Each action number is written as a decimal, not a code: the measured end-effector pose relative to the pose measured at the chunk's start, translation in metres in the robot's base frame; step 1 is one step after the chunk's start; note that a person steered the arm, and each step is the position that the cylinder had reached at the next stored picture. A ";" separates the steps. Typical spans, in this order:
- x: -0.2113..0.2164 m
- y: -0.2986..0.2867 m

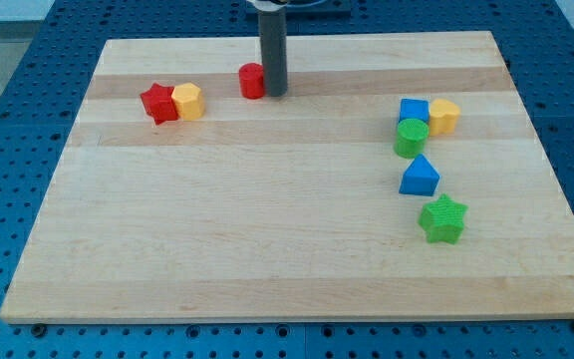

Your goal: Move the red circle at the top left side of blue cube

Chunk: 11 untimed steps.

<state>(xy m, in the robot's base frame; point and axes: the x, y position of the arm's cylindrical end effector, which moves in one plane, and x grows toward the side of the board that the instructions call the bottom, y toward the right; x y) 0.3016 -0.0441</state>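
A: Seven blocks are lying on the desk [267, 249]: two red, two yellow, two blue, two green... eight, counting again.

B: Where is the red circle [252, 81] sitting?

A: Near the view's top, touching my tip [276, 93] on its right side. The blue cube [413, 111] is waiting well apart, rightward.

B: And the risk?

A: My tip is standing on the wrong side; pushing now is likely sending it leftward toward the red star [158, 103]. The end effector is showing, pointing straight down.
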 end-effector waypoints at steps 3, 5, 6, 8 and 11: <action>0.002 -0.010; 0.029 -0.029; 0.020 -0.050; -0.010 -0.084; -0.039 -0.090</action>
<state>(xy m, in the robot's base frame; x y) 0.2629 -0.1346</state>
